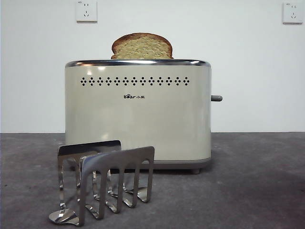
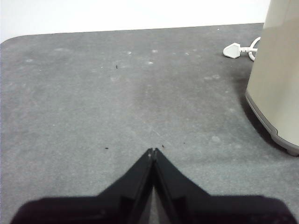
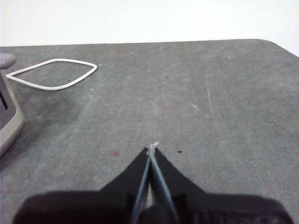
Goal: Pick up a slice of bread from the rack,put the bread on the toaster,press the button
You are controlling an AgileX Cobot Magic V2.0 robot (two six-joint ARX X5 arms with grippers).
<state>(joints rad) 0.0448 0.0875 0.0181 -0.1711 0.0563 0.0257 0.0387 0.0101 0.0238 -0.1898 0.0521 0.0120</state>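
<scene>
The slice of bread (image 1: 142, 46) stands upright in the top of the cream toaster (image 1: 138, 112), its domed crust showing above the chrome rim. The dark grey button (image 1: 217, 98) sticks out of the toaster's right side. In front of the toaster stands the steel rack (image 1: 102, 183), with no bread in it. My left gripper (image 2: 153, 151) is shut above bare grey table, with the toaster's side (image 2: 275, 79) close by. My right gripper (image 3: 152, 147) is also shut, holding nothing; the toaster's corner (image 3: 9, 121) and button (image 3: 6, 59) show at that view's edge.
The toaster's white cord (image 3: 53, 74) loops on the grey table and its plug (image 2: 233, 49) lies behind the toaster. Two white wall sockets (image 1: 86, 11) sit high on the back wall. Neither arm shows in the front view.
</scene>
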